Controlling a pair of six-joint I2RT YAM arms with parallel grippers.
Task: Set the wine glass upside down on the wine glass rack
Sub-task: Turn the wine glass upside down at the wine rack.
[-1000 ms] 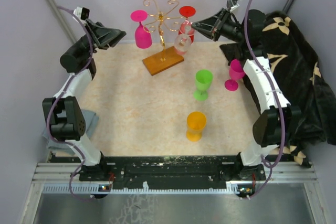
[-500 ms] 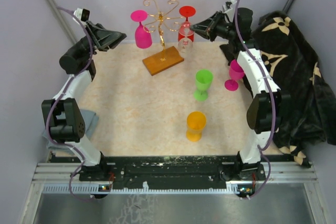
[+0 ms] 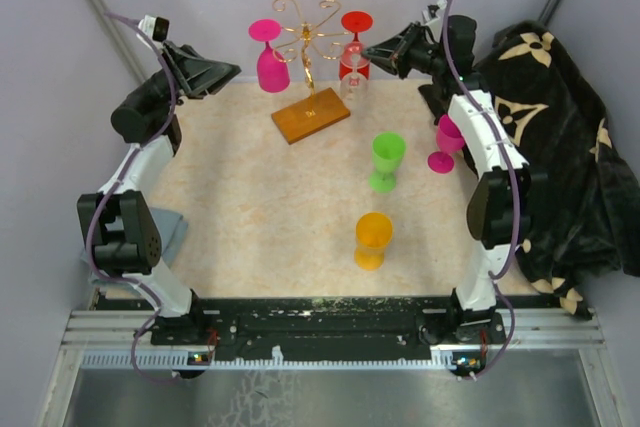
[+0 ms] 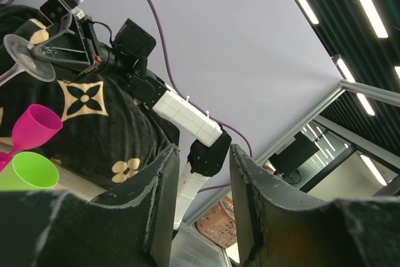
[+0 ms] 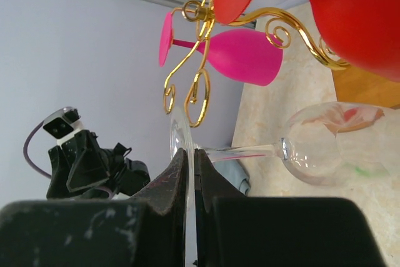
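The wine glass rack (image 3: 305, 39) is a gold wire stand on an orange-brown wooden base (image 3: 311, 114) at the back middle. A pink glass (image 3: 268, 62) and a red glass (image 3: 355, 35) hang on it upside down. My right gripper (image 3: 374, 48) is shut on the foot of a clear wine glass (image 3: 352, 84), which hangs bowl-down beside the red glass. In the right wrist view the fingers (image 5: 175, 173) pinch the foot, with the bowl (image 5: 328, 148) just below a gold scroll arm (image 5: 199, 89). My left gripper (image 3: 230, 69) is open and empty, left of the rack (image 4: 201, 154).
A green goblet (image 3: 387, 159), an orange goblet (image 3: 373, 238) and a magenta goblet (image 3: 447, 140) stand upright on the beige mat. A black patterned cloth (image 3: 560, 127) lies at the right. A grey cloth (image 3: 172, 232) lies at the left edge.
My right arm has swung its elbow left and the clear glass has gone from tilted to hanging straight down close to the red glass. The left arm has barely moved.
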